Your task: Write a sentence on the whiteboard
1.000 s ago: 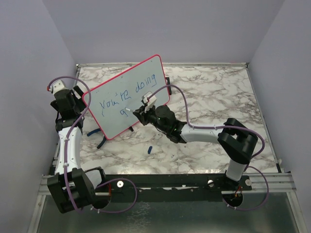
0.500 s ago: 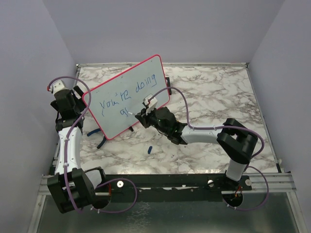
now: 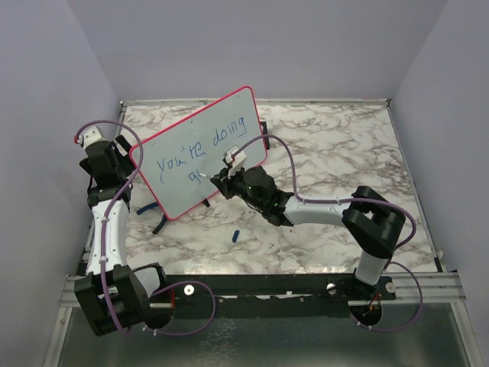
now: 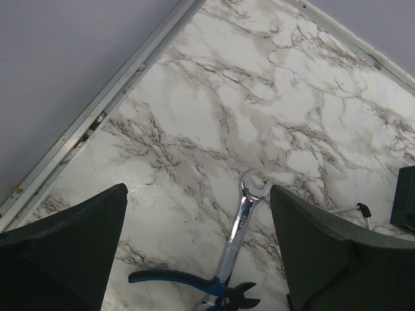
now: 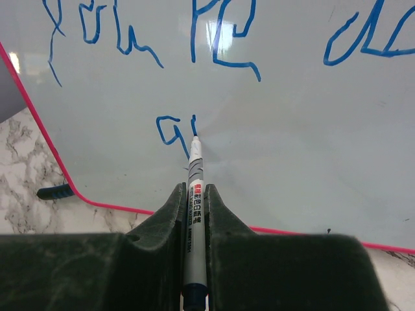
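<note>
– Two arms are at a marble table [image 3: 336,153]; which one is working?

– Only the right one. The right gripper [image 5: 194,201] is clamped tight on a white marker [image 5: 194,194], which runs out between its jaws. The blue tip touches the whiteboard [image 5: 292,162].

– Where is the board?

– It stands propped and tilted on the far left part of the table, with a red-pink frame. The right gripper is at its near face and the left arm is beside its left edge.

– What is written so far?

– The sentence [image 3: 197,153] reads "you're doing" in blue on the top line. Below it there is a "g" and one upright stroke, and the marker tip sits at the foot of that stroke.

– So which step is this?

– It looks like the second letter of "great", so the last word has only just begun.

– And the left gripper?

– The left gripper [image 4: 198,207] has its jaws spread wide with nothing between them. It hangs above bare marble, where a steel wrench [image 4: 241,223] and blue-handled pliers [image 4: 188,280] lie.

– What does the next move call for?

– Probably a short arch off the top of the stroke to finish the "r". After that, three more letters go to the right along the lower line. Pressure should be light, since a propped board may shift under a push.
</note>
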`<action>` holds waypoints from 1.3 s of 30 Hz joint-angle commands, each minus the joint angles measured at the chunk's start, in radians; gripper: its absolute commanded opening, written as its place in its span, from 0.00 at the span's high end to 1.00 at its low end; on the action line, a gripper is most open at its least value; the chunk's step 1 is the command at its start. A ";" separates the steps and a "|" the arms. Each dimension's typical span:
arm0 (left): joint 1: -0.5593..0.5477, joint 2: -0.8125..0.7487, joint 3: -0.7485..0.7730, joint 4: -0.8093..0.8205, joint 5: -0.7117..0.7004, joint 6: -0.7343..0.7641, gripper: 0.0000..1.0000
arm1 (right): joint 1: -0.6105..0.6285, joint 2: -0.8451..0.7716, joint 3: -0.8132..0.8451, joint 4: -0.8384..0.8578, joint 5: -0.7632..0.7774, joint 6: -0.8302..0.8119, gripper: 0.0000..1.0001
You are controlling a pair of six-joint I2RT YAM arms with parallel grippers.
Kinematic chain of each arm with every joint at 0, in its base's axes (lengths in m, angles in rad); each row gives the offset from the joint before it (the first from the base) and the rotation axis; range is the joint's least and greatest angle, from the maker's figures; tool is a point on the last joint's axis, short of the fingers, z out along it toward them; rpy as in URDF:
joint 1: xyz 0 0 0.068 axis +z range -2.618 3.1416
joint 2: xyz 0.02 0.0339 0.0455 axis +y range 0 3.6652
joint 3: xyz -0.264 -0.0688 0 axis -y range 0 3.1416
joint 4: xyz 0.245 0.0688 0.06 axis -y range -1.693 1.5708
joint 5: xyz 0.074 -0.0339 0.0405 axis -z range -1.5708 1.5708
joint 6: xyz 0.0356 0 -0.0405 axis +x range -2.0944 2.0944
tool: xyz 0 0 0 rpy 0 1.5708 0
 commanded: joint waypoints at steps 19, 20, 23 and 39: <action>-0.015 -0.009 -0.006 0.012 0.035 0.006 0.08 | -0.018 -0.012 0.025 0.010 0.104 -0.034 1.00; -0.014 -0.010 -0.005 0.012 0.034 0.004 0.08 | -0.018 -0.013 0.025 0.009 0.103 -0.032 1.00; -0.014 -0.010 -0.006 0.012 0.034 0.005 0.08 | -0.018 -0.014 0.019 0.012 0.106 -0.032 1.00; -0.015 -0.010 -0.005 0.012 0.036 0.003 0.08 | -0.019 -0.100 -0.045 0.022 0.071 -0.038 1.00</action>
